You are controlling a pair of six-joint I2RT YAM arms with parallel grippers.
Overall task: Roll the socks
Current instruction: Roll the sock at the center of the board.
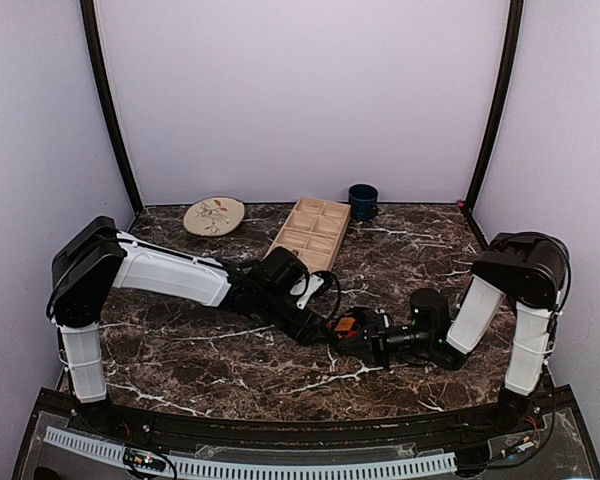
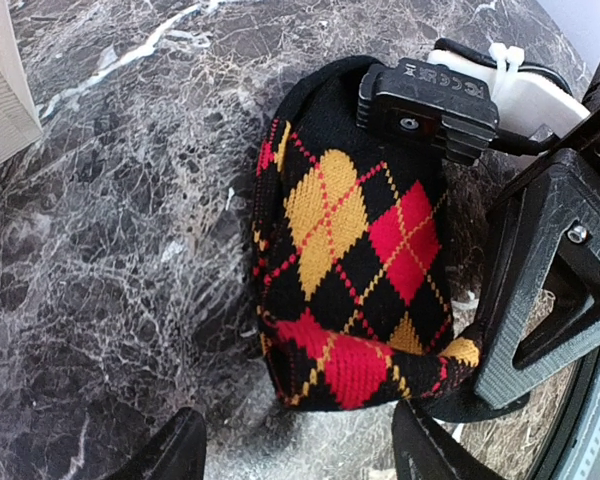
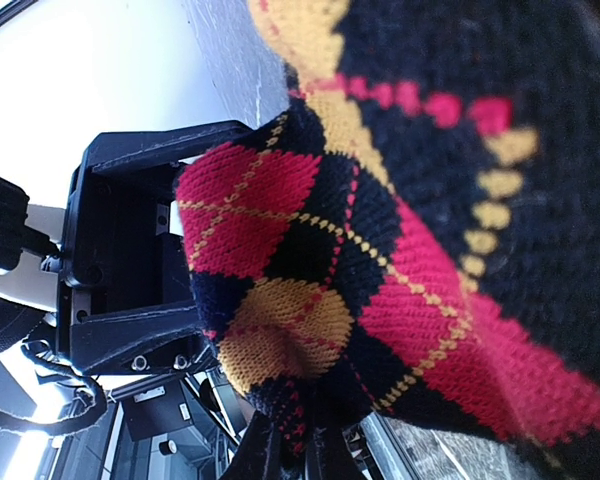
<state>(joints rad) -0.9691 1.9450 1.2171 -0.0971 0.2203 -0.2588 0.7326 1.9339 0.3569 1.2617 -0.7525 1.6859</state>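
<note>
Near the front middle of the dark stone table (image 1: 180, 350), the black sock with red and orange diamonds (image 2: 350, 260), mostly flat with one end folded up. Grips one end of it with the right claw (image 3: 298, 450), fingers pinched tight on the cloth. Holds the left claw (image 2: 298, 425) wide apart just beside the sock, empty. Farther back, a wooden tray (image 1: 284, 228) with little boxes. By the far wall, a round plate (image 1: 202, 222) on the left and a dark blue cup (image 1: 363, 200) on the right.
</note>
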